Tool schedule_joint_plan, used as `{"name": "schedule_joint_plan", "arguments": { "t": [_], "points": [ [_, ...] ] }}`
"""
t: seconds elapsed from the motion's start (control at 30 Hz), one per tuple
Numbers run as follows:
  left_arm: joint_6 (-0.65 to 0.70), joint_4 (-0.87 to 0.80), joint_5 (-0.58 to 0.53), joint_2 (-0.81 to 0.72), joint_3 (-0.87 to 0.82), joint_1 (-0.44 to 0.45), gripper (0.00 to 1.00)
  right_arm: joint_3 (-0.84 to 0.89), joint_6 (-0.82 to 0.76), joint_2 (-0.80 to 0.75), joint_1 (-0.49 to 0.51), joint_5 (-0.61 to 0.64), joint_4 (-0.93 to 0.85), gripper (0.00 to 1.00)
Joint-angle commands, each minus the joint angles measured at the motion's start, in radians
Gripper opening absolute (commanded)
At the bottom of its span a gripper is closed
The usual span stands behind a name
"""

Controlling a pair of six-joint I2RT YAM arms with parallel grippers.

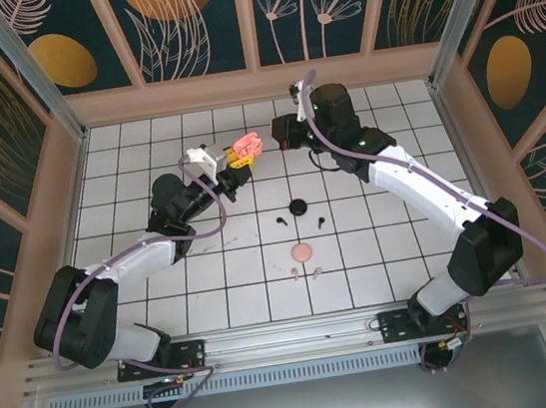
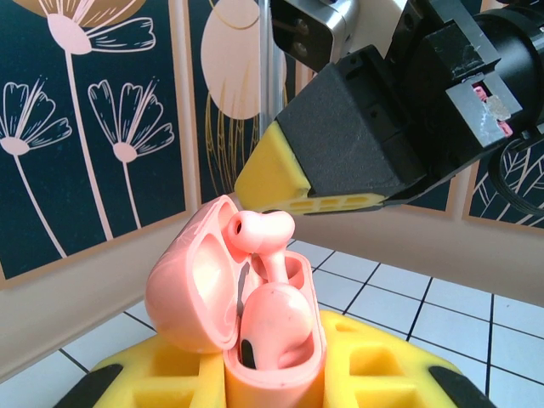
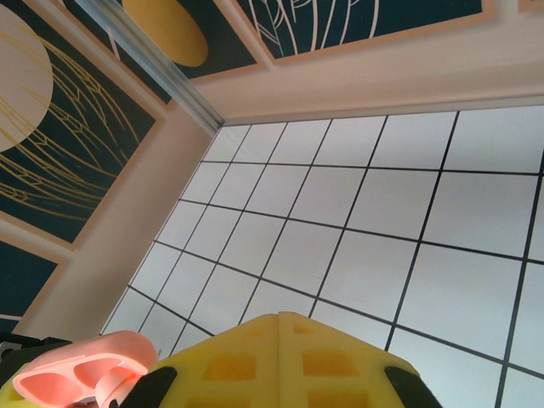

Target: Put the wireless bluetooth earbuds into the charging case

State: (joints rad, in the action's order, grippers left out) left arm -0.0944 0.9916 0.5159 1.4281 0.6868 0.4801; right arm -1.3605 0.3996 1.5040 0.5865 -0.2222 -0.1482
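Observation:
My left gripper (image 1: 237, 161) is shut on the open pink charging case (image 2: 191, 289), gripping it between yellow pads (image 2: 374, 365) above the back of the tiled floor. One pale pink earbud (image 2: 276, 327) sits in the near slot. A second pink earbud (image 2: 259, 231) stands higher, its stem in the far slot. My right gripper (image 2: 255, 183) hovers just above that earbud, shut, its yellow fingertips (image 3: 255, 357) pressed together with nothing between them. The case (image 3: 85, 378) sits at the lower left of the right wrist view.
On the floor tiles lie a round black case (image 1: 300, 206), two black earbuds (image 1: 280, 220) (image 1: 320, 223), a round pink case (image 1: 303, 252) and two pink earbuds (image 1: 294, 274) (image 1: 316, 274). Walls close the back and sides.

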Motion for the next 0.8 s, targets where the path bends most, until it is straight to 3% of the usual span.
{"name": "schedule_joint_plan", "arguments": {
  "t": [0.0,0.77],
  "points": [
    [0.017,0.045,0.016,-0.006,0.028,0.009,0.0,-0.002,0.008,0.013,0.015,-0.026,0.005,0.0],
    [0.013,0.041,0.012,0.012,0.033,0.012,0.0,-0.029,-0.01,0.014,0.044,0.001,-0.013,0.0]
  ]
}}
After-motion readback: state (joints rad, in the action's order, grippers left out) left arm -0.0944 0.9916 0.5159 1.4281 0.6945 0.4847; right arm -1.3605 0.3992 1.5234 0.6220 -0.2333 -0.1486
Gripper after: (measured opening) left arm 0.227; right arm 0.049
